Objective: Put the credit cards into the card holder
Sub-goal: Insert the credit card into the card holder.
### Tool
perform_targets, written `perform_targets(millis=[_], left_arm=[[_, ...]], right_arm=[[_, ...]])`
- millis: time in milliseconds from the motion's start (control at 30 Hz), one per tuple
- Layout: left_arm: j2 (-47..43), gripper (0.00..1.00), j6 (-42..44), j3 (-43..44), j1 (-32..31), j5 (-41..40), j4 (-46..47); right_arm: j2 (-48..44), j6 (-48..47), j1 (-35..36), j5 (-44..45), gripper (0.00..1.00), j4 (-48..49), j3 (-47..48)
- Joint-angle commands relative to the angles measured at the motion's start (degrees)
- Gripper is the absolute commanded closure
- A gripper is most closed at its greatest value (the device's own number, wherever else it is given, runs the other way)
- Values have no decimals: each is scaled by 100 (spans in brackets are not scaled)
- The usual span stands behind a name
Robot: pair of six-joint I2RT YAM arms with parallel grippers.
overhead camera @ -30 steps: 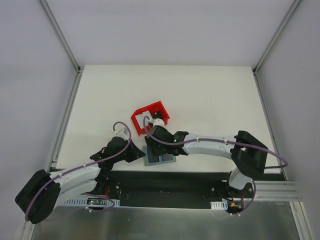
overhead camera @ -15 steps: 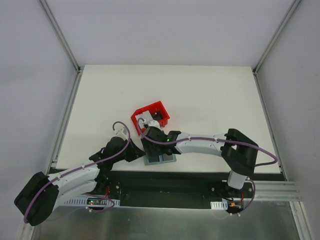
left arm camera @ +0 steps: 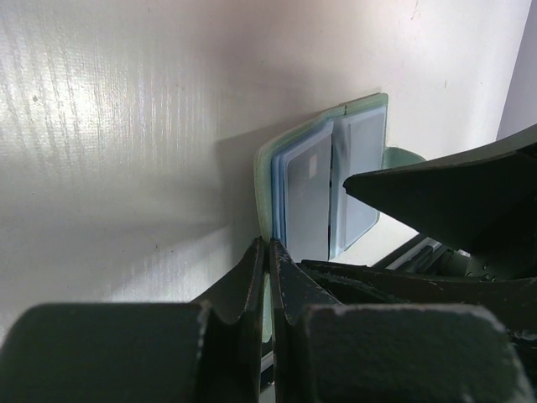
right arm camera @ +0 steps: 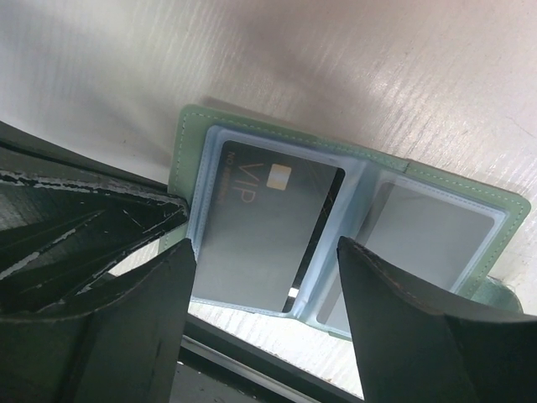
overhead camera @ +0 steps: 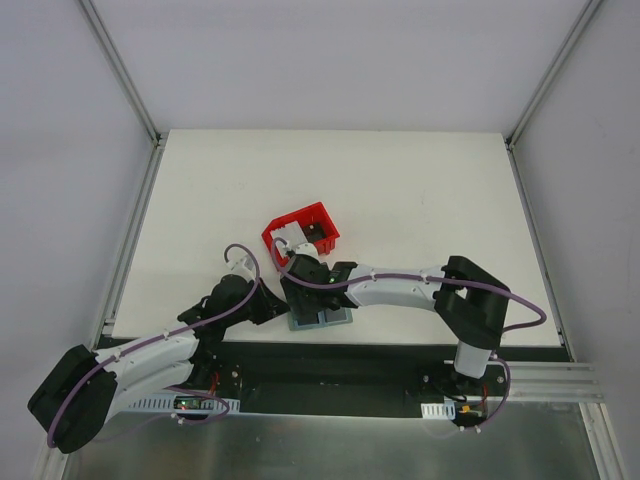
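**Desk:** Top camera first. Where does the job stand?

**Photographer:** The card holder (overhead camera: 322, 318) lies open at the near edge of the table (overhead camera: 400, 180), at six o'clock from the red bin (overhead camera: 300, 214). The left gripper (overhead camera: 274, 306) meets it from nine o'clock. The right gripper (overhead camera: 303, 290) hangs over its eleven o'clock corner. What sits in the bin is too small to call, so I cannot tell how many cards are left.

**Desk:** And the left wrist?

**Photographer:** The left gripper (left arm camera: 268, 245) is clenched, with a pale green sliver showing between its fingers. I judge that to be the holder's edge, pinned to keep it open. The card holder (left arm camera: 352, 168) spreads out toward one o'clock with its pockets facing up.

**Desk:** Right wrist?

**Photographer:** The right gripper (right arm camera: 264, 250) is released and empty, its jaws wide on either side of the card holder's nine o'clock pocket. A dark card (right arm camera: 260, 227) marked VIP sits fully inside the nine o'clock pocket. The three o'clock pocket looks grey, and I cannot tell whether it is filled. My reading is that at least one card is in and let go, and any others have yet to be fetched.
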Motion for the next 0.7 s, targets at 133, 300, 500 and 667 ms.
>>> perform_targets(millis=[133, 300, 500, 667], left_arm=[[-160, 100, -85, -82, 3, 61, 188], [-318, 100, -120, -143, 3, 17, 188], [-397, 100, -102, -108, 3, 17, 100], [-424, 100, -94, -100, 3, -10, 91]], right_arm=[[-166, -13, 33, -115, 28, 224, 65], [-8, 83, 33, -203, 28, 189, 91], [-26, 40, 33, -133, 32, 145, 100], [-43, 40, 33, -106, 36, 66, 126]])
